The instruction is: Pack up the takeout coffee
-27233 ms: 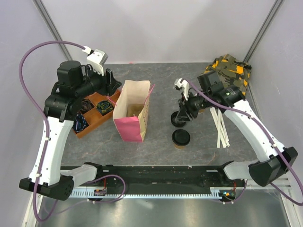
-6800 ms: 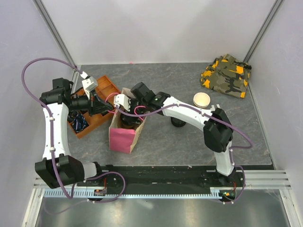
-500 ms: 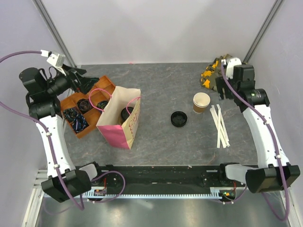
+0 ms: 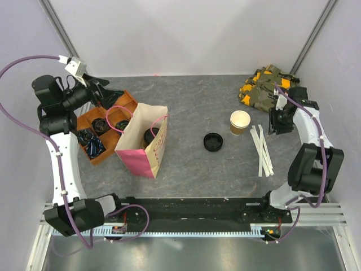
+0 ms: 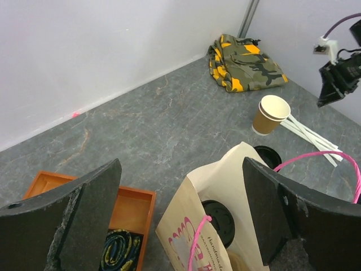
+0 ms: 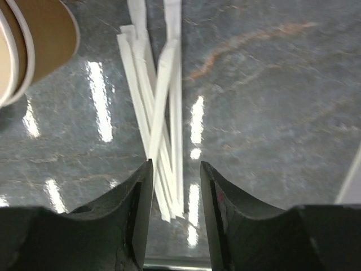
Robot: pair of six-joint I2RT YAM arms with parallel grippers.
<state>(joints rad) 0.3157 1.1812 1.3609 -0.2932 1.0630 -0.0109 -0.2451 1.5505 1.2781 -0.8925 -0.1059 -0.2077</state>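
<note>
The takeout coffee (image 4: 150, 135) stands inside the open paper bag (image 4: 135, 127); only its black lid shows, also in the left wrist view (image 5: 218, 218). My left gripper (image 4: 107, 93) is open and empty, raised above the orange tray, with the bag's mouth (image 5: 225, 175) between its fingers in its own view. My right gripper (image 4: 275, 125) is open and empty, low over the white straws (image 6: 163, 101). A lidless tan cup (image 4: 240, 121) and a loose black lid (image 4: 213, 141) sit on the table between the bag and the straws.
An orange tray (image 4: 125, 101) of coiled items stands left of the bag. A camouflage cloth (image 4: 265, 90) lies at the back right. The straws (image 4: 262, 149) lie right of the lidless cup (image 5: 271, 113). White walls close in the table.
The coffee went into the bag earlier. In the last half second my right arm folded back and its gripper dropped toward the straws; my left gripper shifted slightly right.
</note>
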